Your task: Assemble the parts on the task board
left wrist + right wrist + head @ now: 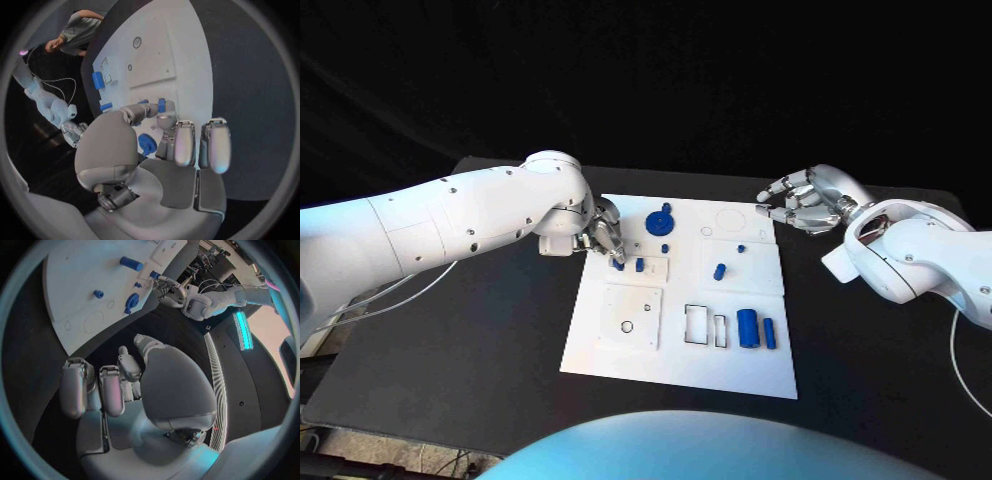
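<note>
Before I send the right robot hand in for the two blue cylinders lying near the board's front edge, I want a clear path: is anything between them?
Yes: the right robot hand hovers off the task board's far corner, with a white plate holding two small blue pieces before the blue cylinders.

1. A robotics lab or test cell: a black table against a black backdrop.
2. A white task board lies mid-frame, as a bench rig.
3. Loose cables trail at the left edge; a lit strip glows at right.
</note>
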Controlling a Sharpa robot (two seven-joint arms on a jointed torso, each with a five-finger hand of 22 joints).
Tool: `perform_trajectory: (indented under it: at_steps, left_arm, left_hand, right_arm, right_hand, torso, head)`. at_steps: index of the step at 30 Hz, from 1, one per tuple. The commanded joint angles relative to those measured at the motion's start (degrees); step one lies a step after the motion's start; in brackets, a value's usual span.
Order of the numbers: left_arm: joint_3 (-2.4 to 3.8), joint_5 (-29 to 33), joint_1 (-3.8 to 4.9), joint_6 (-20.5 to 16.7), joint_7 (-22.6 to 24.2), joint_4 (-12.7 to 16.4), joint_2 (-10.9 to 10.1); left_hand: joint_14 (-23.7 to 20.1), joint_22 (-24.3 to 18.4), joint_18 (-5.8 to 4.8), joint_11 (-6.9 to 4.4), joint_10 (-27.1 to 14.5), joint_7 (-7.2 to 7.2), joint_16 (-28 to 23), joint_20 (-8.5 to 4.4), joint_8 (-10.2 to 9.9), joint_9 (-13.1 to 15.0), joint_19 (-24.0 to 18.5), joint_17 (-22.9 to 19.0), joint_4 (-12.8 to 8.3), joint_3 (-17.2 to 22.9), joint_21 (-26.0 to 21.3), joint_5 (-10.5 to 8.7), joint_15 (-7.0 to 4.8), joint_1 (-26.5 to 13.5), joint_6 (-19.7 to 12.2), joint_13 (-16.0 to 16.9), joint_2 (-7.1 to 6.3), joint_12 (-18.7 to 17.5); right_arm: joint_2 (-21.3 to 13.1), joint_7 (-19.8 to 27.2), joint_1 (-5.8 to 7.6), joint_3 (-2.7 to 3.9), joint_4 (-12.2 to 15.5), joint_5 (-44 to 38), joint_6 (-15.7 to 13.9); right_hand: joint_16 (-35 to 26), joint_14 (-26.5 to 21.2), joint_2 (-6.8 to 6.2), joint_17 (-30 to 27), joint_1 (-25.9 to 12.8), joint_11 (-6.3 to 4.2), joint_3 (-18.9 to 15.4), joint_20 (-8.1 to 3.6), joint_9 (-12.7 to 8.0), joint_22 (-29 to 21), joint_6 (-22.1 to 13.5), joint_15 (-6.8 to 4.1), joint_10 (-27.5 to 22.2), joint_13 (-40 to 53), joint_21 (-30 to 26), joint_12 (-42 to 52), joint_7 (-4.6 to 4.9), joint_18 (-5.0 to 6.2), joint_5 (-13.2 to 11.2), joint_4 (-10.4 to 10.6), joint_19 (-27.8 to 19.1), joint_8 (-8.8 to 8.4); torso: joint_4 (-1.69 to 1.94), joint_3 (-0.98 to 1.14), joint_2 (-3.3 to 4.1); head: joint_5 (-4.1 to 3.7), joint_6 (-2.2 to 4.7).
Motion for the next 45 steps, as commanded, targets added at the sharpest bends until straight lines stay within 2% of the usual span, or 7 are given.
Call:
perform_trajectory:
  at_steps: [1, 7, 19, 27, 38, 45]
  left_arm:
    - [-0.55, 0.22, -0.8, 1.46, -0.55, 0.26, 0.39]
    - [-0.59, 0.22, -0.92, 1.24, -0.79, 0.19, 0.44]
    - [-0.61, 0.34, -0.96, 1.53, -1.09, 0.1, 0.44]
    - [-0.61, 0.38, -0.96, 1.41, -1.12, 0.02, 0.44]
    - [-0.62, 0.51, -0.96, 1.32, -1.29, -0.3, 0.49]
    - [-0.63, 0.5, -0.96, 0.72, -1.35, -0.52, 0.44]
  left_hand:
    - [2.32, 4.8, -0.89, -0.2, 0.17, -2.14, -0.09, 0.12, 0.38, 12.48, 0.25, 0.03, -5.51, 5.04, 0.12, -0.12, -0.48, -0.25, 1.83, -0.17, 0.45, -0.3]
    - [2.33, 4.91, -0.92, -0.3, 0.73, -2.3, -0.1, 0.14, 0.39, 13.09, 0.33, 0.03, -5.08, 4.05, 0.13, -0.39, -0.54, -0.66, 1.88, 1.14, 0.49, 0.54]
    - [2.33, 5.04, -0.97, -0.74, 1.04, -2.94, -0.09, 0.21, -0.27, 14.69, 0.5, 0.06, -2.85, -0.81, 0.04, -0.9, -0.91, -2.42, 2.24, 1.93, 0.01, 1.03]
    - [2.32, 5.05, -0.98, -0.9, 0.89, -3.17, -0.11, 0.19, -1.47, 15.3, 0.56, 0.07, 0.02, -5.97, -0.08, -1.36, -1.05, -3.78, 3.17, 2.43, -0.32, 1.31]
    - [2.34, 5.03, -0.98, -0.87, 0.88, -3.17, -0.1, 0.23, -2.27, 15.62, 0.57, 0.09, 2.09, -9.19, -0.15, -1.48, -1.02, -4.34, 3.84, 2.68, -0.4, 1.43]
    - [2.34, 5.06, -0.98, -0.86, 0.82, -3.16, -0.1, 0.24, -2.6, 15.77, 0.6, 0.09, 3.0, -10.46, -0.16, -1.55, -1.0, -4.49, 4.04, 2.64, -0.35, 1.37]
  right_arm:
    - [0.02, 0.4, -0.03, 0.0, 0.09, -0.52, 0.3]
    - [0.0, 0.41, -0.03, 0.0, 0.1, -0.52, 0.28]
    - [0.06, 0.47, -0.03, 0.0, 0.04, -0.52, 0.26]
    - [0.05, 0.49, -0.03, 0.0, 0.03, -0.51, 0.17]
    - [0.06, 0.65, -0.03, 0.0, 0.03, -0.35, 0.03]
    - [0.02, 0.72, -0.03, 0.0, 0.05, -0.29, -0.05]
  right_hand:
    - [-0.27, 3.27, -0.1, 2.93, -0.52, 0.15, 0.35, 0.11, 0.08, 6.74, -0.39, -0.43, -0.36, -0.08, -0.2, -0.29, -0.08, 0.63, 0.18, -0.01, -0.43, 0.25]
    - [-0.27, 3.27, -0.1, 2.93, -0.52, 0.15, 0.35, 0.11, 0.08, 6.74, -0.39, -0.43, -0.36, -0.08, -0.2, -0.29, -0.08, 0.63, 0.18, -0.01, -0.43, 0.25]
    - [-0.33, 3.26, -0.22, 2.86, -0.6, 0.16, 0.49, 0.1, 0.07, 6.72, -0.46, -0.42, -0.45, -0.23, -0.28, -0.4, -0.07, 0.64, 0.38, 0.0, -0.44, 0.35]
    - [-0.33, 3.26, -0.22, 2.86, -0.6, 0.16, 0.49, 0.1, 0.07, 6.72, -0.46, -0.42, -0.45, -0.23, -0.28, -0.4, -0.07, 0.64, 0.38, 0.0, -0.44, 0.35]
    - [-0.43, 3.21, -0.35, 2.66, -0.69, 0.18, 0.5, 0.1, 0.07, 6.58, -0.53, -0.42, -0.54, -0.35, -0.52, -0.5, -0.05, 0.7, 0.25, 0.02, -0.57, 0.4]
    - [-0.52, 3.17, -0.38, 2.48, -0.75, 0.18, 0.49, 0.1, 0.06, 6.45, -0.55, -0.41, -0.61, -0.43, -0.72, -0.57, -0.05, 0.75, 0.18, 0.05, -0.69, 0.4]
  torso:
    - [0.01, 0.02, 0.03]
    - [-0.03, 0.02, 0.01]
    - [0.01, 0.03, 0.01]
    - [-0.02, 0.0, -0.01]
    - [0.05, 0.03, -0.02]
    - [-0.03, 0.02, 0.01]
  head:
    - [0.0, 0.0]
    - [-0.01, 0.0]
    - [-0.09, 0.0]
    - [-0.12, 0.0]
    - [-0.23, 0.0]
    - [-0.2, 0.0]
